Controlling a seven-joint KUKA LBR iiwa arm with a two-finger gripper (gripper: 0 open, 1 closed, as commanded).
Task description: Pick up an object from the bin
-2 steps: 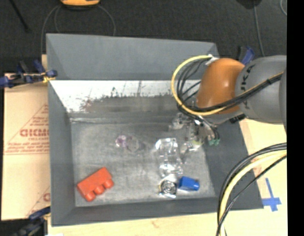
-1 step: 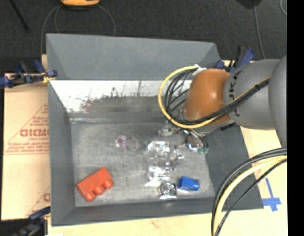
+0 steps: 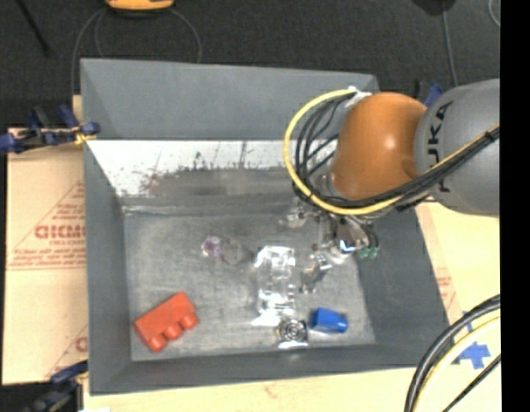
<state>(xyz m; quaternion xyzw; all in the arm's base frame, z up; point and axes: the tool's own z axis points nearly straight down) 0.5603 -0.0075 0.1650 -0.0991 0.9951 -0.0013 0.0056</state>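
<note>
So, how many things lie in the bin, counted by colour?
Orange-red block: 1
Blue piece: 1
Pinkish clear piece: 1
Clear pieces heaped in the middle: 2, though they are hard to tell apart
Small round silvery piece: 1
Total: 6, if the heap holds only 2

An orange toy brick (image 3: 165, 321) lies at the view's lower left. A small blue block (image 3: 329, 320) sits lower right, well apart from it
</note>
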